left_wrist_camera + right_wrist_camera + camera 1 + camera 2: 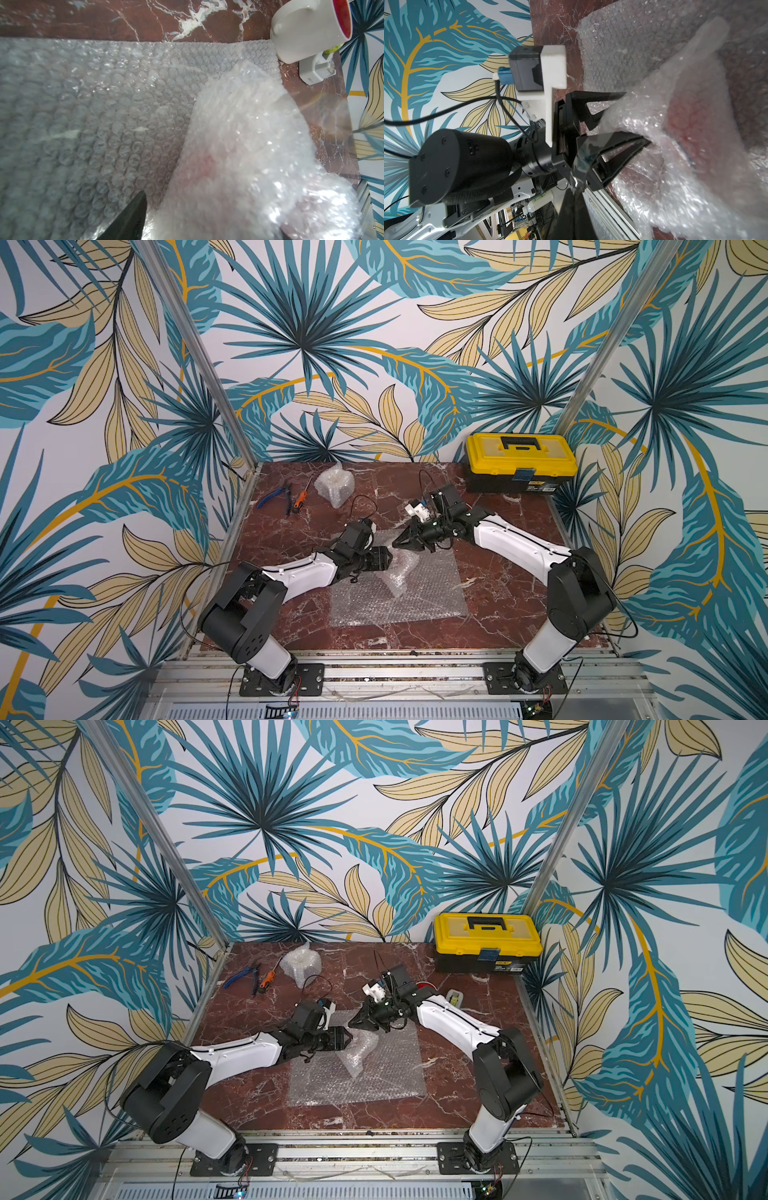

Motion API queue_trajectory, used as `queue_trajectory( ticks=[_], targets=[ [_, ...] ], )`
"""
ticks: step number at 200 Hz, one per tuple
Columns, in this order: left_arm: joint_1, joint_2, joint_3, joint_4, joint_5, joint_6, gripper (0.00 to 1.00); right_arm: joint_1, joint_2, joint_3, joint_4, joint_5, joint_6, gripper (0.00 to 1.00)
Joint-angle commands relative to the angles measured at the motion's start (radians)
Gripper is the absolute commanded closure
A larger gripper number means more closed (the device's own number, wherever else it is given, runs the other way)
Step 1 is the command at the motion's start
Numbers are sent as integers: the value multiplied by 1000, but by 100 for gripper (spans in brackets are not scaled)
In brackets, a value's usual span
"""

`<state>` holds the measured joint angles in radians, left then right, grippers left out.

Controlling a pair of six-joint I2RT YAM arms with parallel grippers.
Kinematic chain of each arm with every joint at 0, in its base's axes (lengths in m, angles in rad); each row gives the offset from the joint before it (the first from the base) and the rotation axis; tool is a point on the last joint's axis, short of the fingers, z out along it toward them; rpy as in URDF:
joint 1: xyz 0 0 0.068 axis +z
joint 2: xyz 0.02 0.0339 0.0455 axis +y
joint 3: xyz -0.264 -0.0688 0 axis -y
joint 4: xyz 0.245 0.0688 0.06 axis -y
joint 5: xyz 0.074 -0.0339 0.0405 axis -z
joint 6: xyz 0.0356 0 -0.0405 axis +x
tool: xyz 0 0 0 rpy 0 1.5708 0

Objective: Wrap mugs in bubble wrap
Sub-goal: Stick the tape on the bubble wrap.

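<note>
Leafy wallpaper all round, red marble table (507, 614) underneath. Biggest thing on it is the flat bubble wrap sheet (419, 597), dead centre in both top views. Yellow toolbox (521, 462) sits upper right.

On the sheet lies a wrapped bundle (399, 578), with the red of a mug showing faintly through the plastic. Left gripper (385, 559) has its fingers (631, 145) either side of the bundle's end, clamped on it. Right gripper (397, 542) is pinched closed just above the bundle, with a scrap of clear film (583, 158) at its tips.

Second bundle (334, 485) is upper centre-left, with pliers (272, 495) and screwdriver (300, 498) beside it. White mug (307, 31), red inside, sits at the sheet's corner, dispenser (315, 71) right next to it.
</note>
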<state>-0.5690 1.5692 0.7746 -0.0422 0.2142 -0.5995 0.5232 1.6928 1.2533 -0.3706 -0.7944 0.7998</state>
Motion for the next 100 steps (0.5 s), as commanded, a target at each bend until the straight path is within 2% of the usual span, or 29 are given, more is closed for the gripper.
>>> queue_trajectory(
  ticks=[1,100],
  targets=[
    [-11,-1,-22,-51,0,12,30,13,-22,-42,4,-13,-8,100],
    [-11,0,-24,-51,-1,12,30,44,-26,-145,26,4,3,100]
  ],
)
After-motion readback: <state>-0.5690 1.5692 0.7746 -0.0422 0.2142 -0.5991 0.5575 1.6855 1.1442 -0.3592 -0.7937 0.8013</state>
